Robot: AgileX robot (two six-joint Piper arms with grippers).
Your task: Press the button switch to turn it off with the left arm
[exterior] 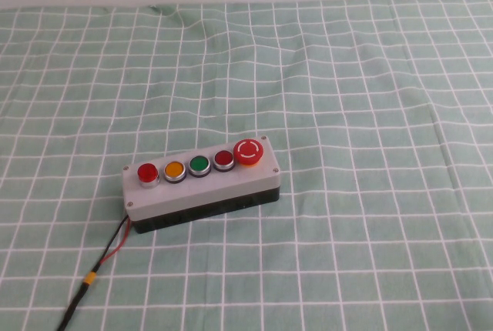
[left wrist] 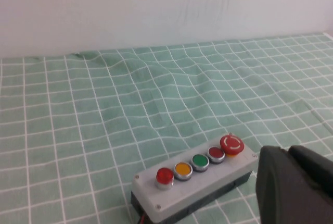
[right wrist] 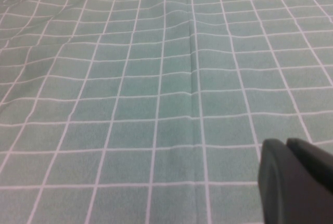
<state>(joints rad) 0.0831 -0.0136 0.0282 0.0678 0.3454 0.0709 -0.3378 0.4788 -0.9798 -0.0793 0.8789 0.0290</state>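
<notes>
Bright, seemingly lit button switch point(exterior: 147, 172) at left end of rigid grey box point(exterior: 202, 192): press squarely from above. Left hand point(left wrist: 296, 187) near box, right hand point(right wrist: 296, 182) over bare counter point(exterior: 370, 77); both shut and empty.

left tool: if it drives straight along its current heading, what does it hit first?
Likely the green checked cloth beyond the gray button box. In the left wrist view the left tool sits just short of the box's end with the big red knob, not the bright red button. Depth is unclear, but it should pass over it onto the green checked cloth.
</notes>
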